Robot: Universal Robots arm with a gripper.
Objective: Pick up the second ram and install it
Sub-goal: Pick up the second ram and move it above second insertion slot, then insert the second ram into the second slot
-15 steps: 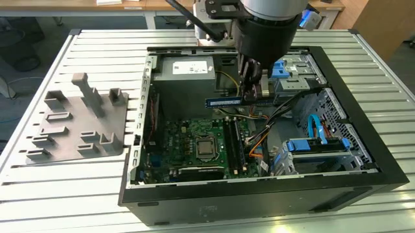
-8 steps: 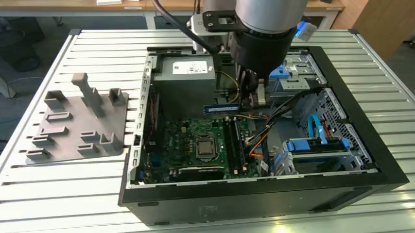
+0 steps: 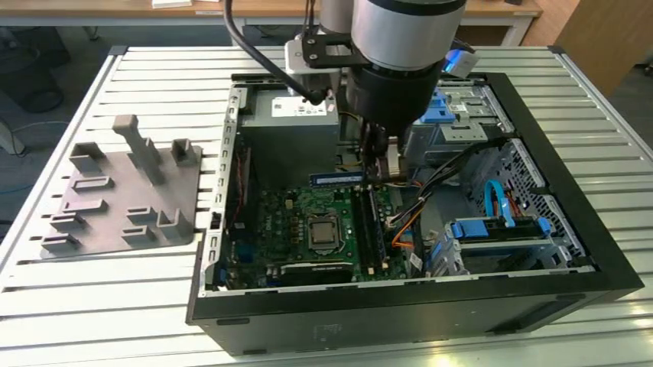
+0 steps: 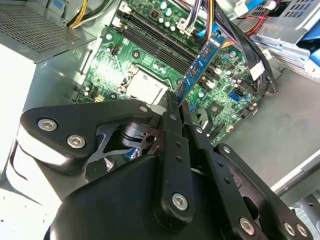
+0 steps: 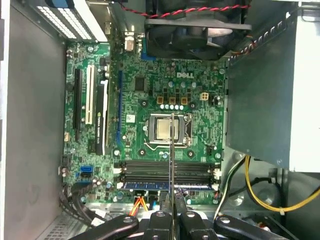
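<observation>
My gripper [image 3: 371, 170] hangs inside the open computer case [image 3: 571, 252], shut on the second ram [image 3: 337, 178], a narrow blue-green stick. In the second wrist view the ram [image 4: 201, 66] sticks out from between the black fingertips of the gripper [image 4: 176, 104], above the green motherboard [image 4: 145, 65]. Seen edge-on in the first wrist view, the ram [image 5: 171, 155] is a thin line running out from the gripper [image 5: 171, 201] across the black memory slots [image 5: 150, 170]. It hangs above the slots, apart from them.
A grey fixture plate [image 3: 122, 199] with upright blocks lies on the slatted table at the exterior view's left. Inside the case are the processor [image 5: 165, 129], a fan [image 5: 195, 30], the grey power supply [image 3: 290, 115], drive cages [image 3: 490, 229] and loose cables [image 5: 255, 190].
</observation>
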